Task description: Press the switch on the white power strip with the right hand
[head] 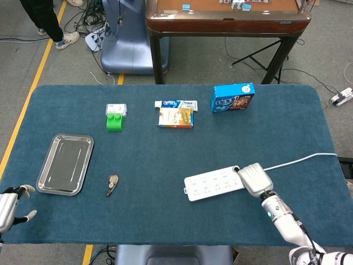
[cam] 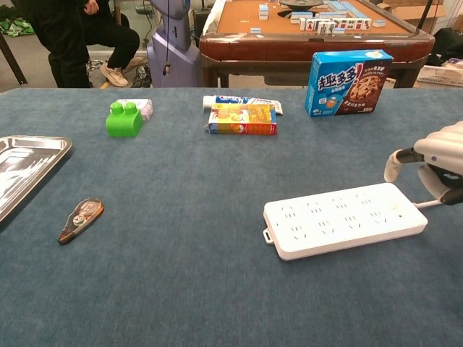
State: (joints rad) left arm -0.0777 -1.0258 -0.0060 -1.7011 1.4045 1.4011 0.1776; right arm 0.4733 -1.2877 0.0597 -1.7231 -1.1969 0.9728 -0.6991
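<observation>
The white power strip (head: 213,184) (cam: 344,219) lies flat on the blue table at the front right, and its cable (head: 300,160) runs off to the right edge. My right hand (head: 255,178) (cam: 438,163) hangs over the strip's cable end, palm down and holding nothing. In the chest view its index finger sticks out to the left, just above the strip's far right corner. I cannot make out the switch or any contact with it. My left hand (head: 9,204) sits at the table's front left corner, fingers apart and empty.
A steel tray (head: 65,164) and a correction-tape dispenser (head: 112,184) lie at the front left. Along the back stand a green block (head: 115,122), a toothpaste box (head: 176,104) with an orange carton (head: 175,117), and a blue cookie box (head: 232,97).
</observation>
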